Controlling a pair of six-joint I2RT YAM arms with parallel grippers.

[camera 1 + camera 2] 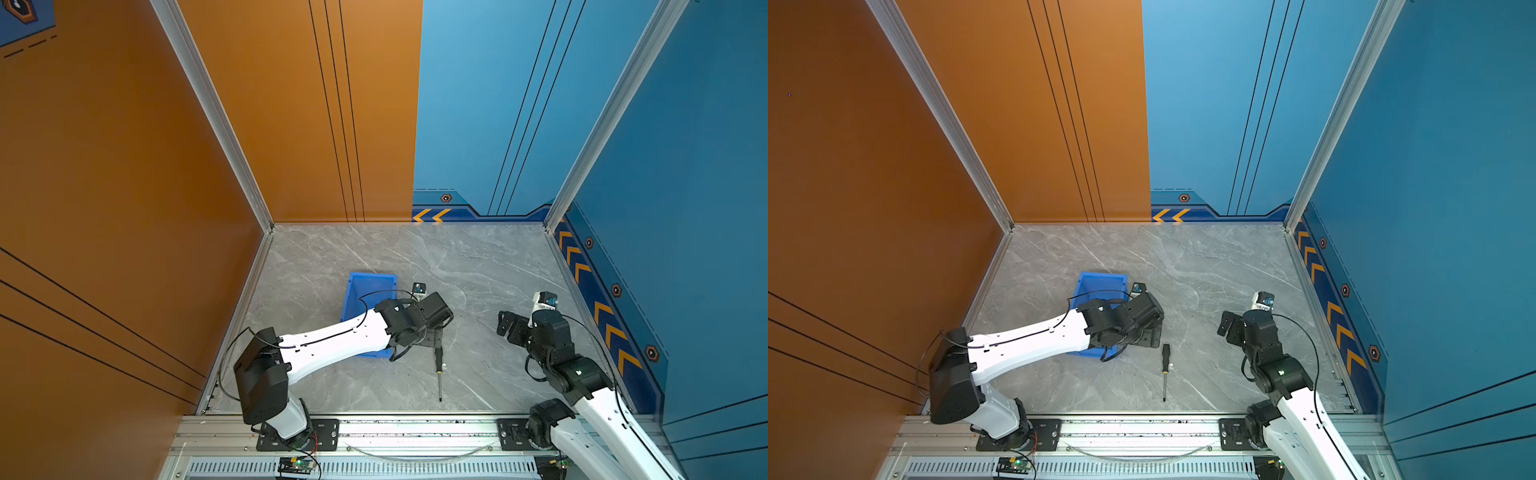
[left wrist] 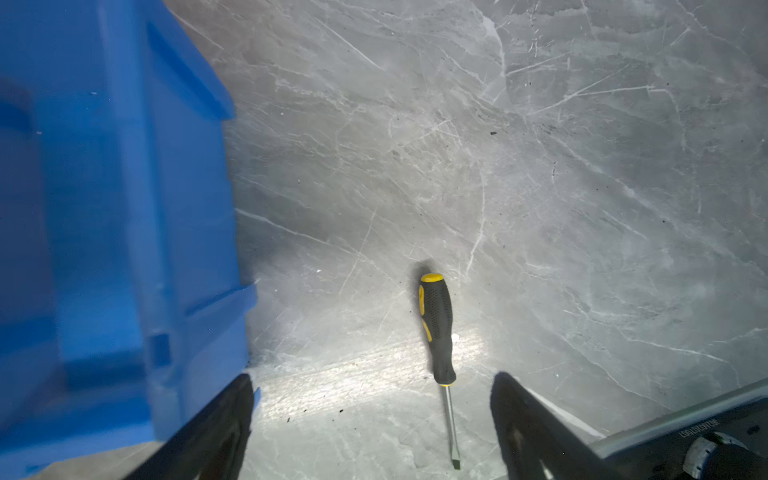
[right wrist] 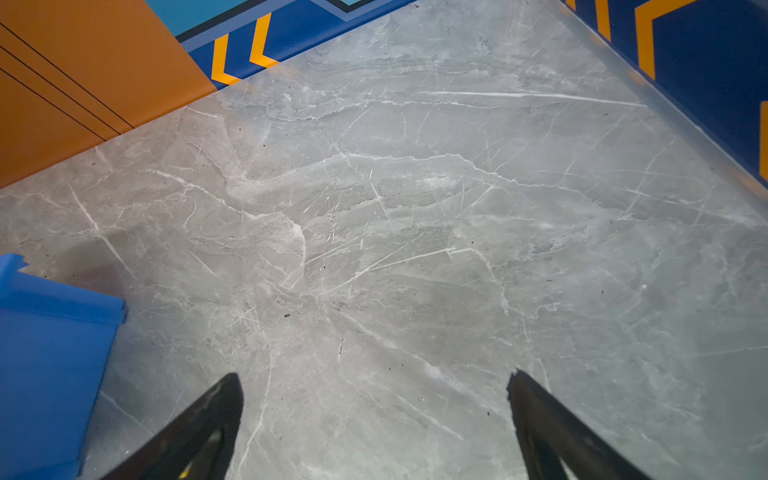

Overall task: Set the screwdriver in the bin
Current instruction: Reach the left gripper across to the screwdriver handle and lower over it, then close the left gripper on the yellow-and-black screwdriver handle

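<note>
The screwdriver (image 2: 438,332) lies flat on the table (image 2: 540,166), just beside the bin (image 2: 124,208) and not in it; the left gripper (image 2: 372,377) hovers over it, jaws wide apart and empty; the right gripper (image 3: 375,374) is well apart, also wide open and holding nothing. The tool looks light and stiff; its thin shaft may slip or roll, so the ribbed handle seems the better place to grip

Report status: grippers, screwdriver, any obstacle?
Left gripper open, over the screwdriver, no grip. Right gripper open, empty. Screwdriver flat on the table, beside the bin. Nothing lies between them.
</note>
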